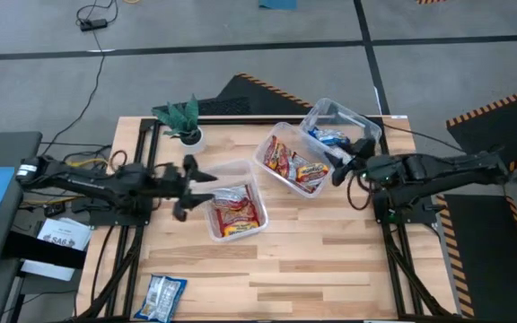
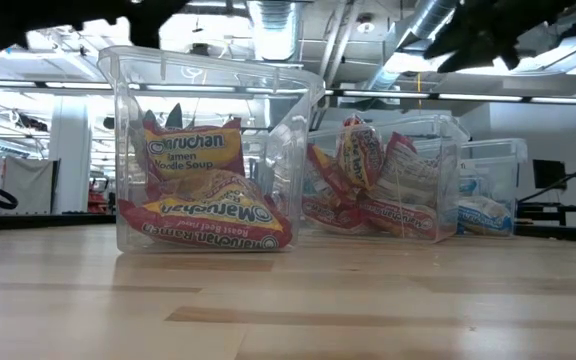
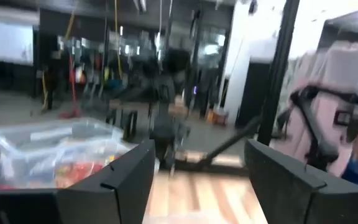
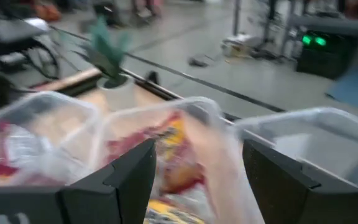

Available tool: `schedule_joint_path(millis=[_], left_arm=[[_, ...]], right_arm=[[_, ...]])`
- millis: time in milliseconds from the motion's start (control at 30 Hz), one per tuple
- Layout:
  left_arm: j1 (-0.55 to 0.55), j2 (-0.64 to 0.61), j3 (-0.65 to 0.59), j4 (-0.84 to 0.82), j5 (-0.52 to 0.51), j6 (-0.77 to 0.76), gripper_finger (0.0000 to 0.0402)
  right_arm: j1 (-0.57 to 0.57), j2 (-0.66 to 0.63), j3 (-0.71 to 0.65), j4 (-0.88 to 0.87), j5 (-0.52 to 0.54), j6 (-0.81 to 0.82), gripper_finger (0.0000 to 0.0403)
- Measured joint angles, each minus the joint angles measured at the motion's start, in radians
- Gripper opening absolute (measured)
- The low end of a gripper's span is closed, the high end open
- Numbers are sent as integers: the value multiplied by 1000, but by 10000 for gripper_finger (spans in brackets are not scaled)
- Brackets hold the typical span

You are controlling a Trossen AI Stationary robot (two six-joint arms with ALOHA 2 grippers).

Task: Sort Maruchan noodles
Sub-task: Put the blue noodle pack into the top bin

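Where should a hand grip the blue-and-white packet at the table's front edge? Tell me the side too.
The blue-and-white packet lies flat on the table, alone near the front left corner, tilted. Best guess: come straight down from above with the left hand, the nearer one, and pinch across its narrow width at the middle, where the crinkly plastic should bunch. Nothing crowds it.

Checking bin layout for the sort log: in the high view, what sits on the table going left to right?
Left hand → left tub with red-yellow packets → middle tub with red packets → right tub with blue-and-white packets → right hand. The plant and the loose blue packet overlap the left hand's span, so they are left out.
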Motion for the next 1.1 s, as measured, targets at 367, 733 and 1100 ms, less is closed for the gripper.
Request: schedule_joint_path(millis=[367,733,1100], left_arm=[[-13,-164,-61,19,-9,1,233],[-13,-162,-63,-70,-5,8,233],[-13,-162,-63,-70,57,22,233]], right_arm=[[108,173,-213,686,-101,-259,262],[118,238,-213,798,-286,-356,262],[118,238,-213,820,-286,-359,262]])
